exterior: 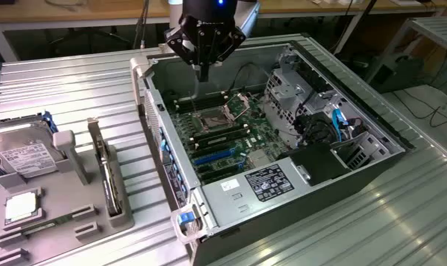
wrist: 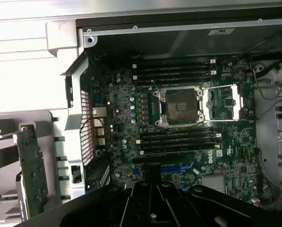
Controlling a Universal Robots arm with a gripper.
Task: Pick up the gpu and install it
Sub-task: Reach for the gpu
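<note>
The pincer (exterior: 203, 76), tips together on nothing, hangs over the open computer case (exterior: 334, 210) near its twelve o'clock edge (exterior view). The gpu (exterior: 106, 172) stands on edge in the grey tray (exterior: 68, 194) at nine o'clock, beside a hard drive (exterior: 24, 158).

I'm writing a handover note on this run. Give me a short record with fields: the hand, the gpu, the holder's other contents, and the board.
hand: hand hangs over the motherboard inside the open computer case, apart from the gpu
gpu: gpu stands on edge in the gray holder, at the exterior view's left of the case; not yet picked up
holder also holds: hard drive; cpu chip
board: cpu socket open and empty
</note>
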